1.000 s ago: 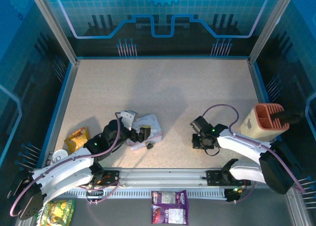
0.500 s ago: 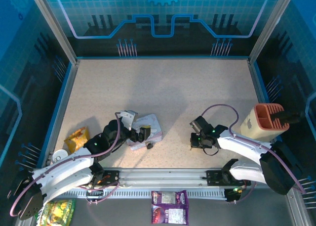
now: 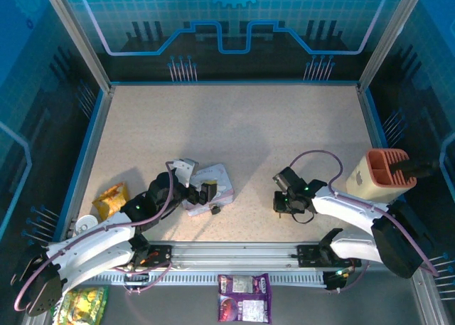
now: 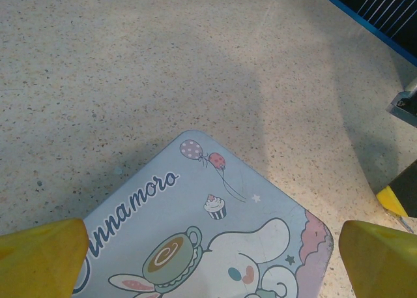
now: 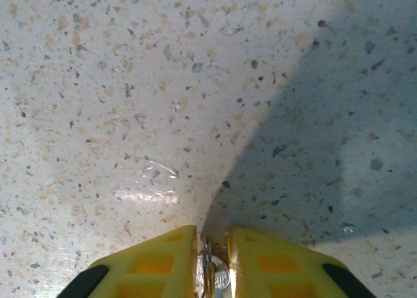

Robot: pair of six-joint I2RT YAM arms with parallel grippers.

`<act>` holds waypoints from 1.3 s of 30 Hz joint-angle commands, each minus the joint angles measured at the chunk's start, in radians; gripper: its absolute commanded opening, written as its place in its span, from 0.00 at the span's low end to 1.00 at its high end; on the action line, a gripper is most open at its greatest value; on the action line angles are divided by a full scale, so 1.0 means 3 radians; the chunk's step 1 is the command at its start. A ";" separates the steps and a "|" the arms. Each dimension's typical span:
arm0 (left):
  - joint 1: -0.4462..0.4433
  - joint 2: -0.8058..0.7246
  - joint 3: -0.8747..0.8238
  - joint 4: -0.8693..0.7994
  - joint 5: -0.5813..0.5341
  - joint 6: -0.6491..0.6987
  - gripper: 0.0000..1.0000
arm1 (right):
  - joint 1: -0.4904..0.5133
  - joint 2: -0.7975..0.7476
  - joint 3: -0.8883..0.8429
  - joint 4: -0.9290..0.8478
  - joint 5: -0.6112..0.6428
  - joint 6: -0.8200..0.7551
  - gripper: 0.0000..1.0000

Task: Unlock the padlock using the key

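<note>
The right fingers (image 5: 156, 267), yellow and nearly closed, pinch a thin silvery metal key (image 5: 211, 273) over the speckled beige surface (image 5: 130, 83). The left fingers (image 4: 39, 259) stand wide apart, holding nothing, above a lilac cartoon-printed rectangular tin (image 4: 215, 246). A small dark blocky padlock (image 3: 213, 210) hangs on the tin's near side.

Robotics lab test cell, seen from above. A beige speckled stone-look table (image 3: 234, 126) is boxed in by blue-tinted clear wall panels printed with gear and circuit graphics (image 3: 234, 26), held in silver aluminium frame posts (image 3: 75, 37). A white jointed robot arm with purple cabling (image 3: 92, 243) and a matching white arm on the right (image 3: 352, 205) are bolted to a slotted silver metal rail (image 3: 234, 250) along the near edge.
</note>
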 commanded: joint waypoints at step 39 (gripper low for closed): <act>-0.0195 0.1902 0.0220 0.3434 0.1498 0.1299 0.67 | -0.0085 -0.0869 0.0799 0.1831 -0.0518 0.1016 0.00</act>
